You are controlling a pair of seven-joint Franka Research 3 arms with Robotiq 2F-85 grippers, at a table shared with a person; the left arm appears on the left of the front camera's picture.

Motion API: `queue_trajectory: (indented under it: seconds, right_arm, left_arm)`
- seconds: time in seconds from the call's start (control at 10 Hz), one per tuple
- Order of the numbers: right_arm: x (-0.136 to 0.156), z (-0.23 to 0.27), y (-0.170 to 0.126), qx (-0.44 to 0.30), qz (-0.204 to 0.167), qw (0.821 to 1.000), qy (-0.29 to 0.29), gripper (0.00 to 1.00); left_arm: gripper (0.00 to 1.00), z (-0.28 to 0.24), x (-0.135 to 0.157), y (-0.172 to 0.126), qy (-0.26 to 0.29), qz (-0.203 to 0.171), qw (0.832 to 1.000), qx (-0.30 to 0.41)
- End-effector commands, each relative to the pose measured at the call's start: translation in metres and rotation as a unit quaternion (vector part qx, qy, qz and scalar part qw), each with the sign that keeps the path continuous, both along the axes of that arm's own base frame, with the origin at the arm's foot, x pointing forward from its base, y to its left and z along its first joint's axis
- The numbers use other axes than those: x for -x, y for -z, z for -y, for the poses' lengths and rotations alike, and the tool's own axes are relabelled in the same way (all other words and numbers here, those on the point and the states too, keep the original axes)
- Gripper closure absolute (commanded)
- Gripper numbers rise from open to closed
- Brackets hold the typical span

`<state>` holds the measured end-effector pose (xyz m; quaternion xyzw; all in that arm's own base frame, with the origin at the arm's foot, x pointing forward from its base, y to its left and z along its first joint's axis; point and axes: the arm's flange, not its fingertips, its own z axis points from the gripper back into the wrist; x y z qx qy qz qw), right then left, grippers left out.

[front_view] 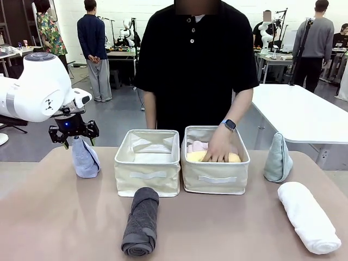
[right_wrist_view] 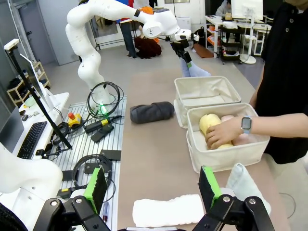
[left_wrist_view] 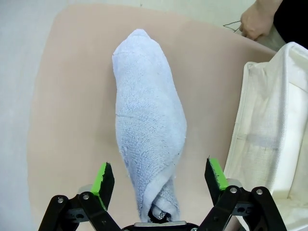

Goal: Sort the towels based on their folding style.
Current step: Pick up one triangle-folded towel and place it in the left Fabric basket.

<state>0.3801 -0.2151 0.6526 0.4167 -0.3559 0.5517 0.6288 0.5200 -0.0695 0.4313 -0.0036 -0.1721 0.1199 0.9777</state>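
A beige-pink table [front_view: 54,217] with rounded corners stands in an open workshop with a grey floor, white tables and people standing farther back. Two cream bins sit side by side at its middle: the left bin [front_view: 148,174] is near the lavender-blue cone towel [left_wrist_view: 149,120], and the right bin [front_view: 215,179] holds the yellow roll [front_view: 198,156] and the pink roll [front_view: 196,145] under the person's hand [front_view: 219,149]. The dark grey roll [front_view: 141,220] lies before the left bin, its long axis running near to far. The white roll [front_view: 307,217] lies slantwise at the right, near the upright pale teal cone [front_view: 278,159]. The lavender-blue cone stands upright at the left, tip upward. The left gripper [front_view: 79,142] hangs over it, jaws apart on either side of the tip, pads clear of the cloth. The right gripper [right_wrist_view: 152,179] hovers with jaws wide and empty.
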Motion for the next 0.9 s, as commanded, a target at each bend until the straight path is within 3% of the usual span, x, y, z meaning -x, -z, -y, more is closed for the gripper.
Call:
queue_trajectory:
  seconds: [0.0, 0.1, 0.2, 0.3, 0.4, 0.8]
  right_arm:
    - [0.0037, -0.002, 0.0025, 0.01, -0.007, 1.0, 0.003, 0.0]
    - [0.0037, -0.002, 0.0025, 0.01, -0.007, 1.0, 0.003, 0.0]
    - [0.0037, -0.002, 0.0025, 0.01, -0.007, 1.0, 0.003, 0.0]
    - [0.0037, -0.002, 0.0025, 0.01, -0.007, 1.0, 0.003, 0.0]
    - [0.0037, -0.002, 0.0025, 0.01, -0.007, 1.0, 0.003, 0.0]
    - [0.0037, -0.002, 0.0025, 0.01, -0.007, 1.0, 0.003, 0.0]
  left_arm:
    - [0.57, 0.0005, -0.001, 0.0016, 0.018, 0.006, 1.0, 0.01]
    - [0.6, 0.0001, -0.0012, 0.0008, 0.019, 0.005, 1.0, 0.012]
    - [1.0, 0.0002, -0.001, -0.0006, 0.019, 0.006, 1.0, 0.013]
    - [0.61, -0.0006, -0.0009, -0.0016, 0.02, 0.006, 1.0, 0.012]
    - [1.0, -0.0012, -0.0007, -0.0023, 0.021, 0.008, 1.0, 0.01]
    - [1.0, -0.004, 0.0016, -0.0067, 0.022, 0.017, 1.0, -0.015]
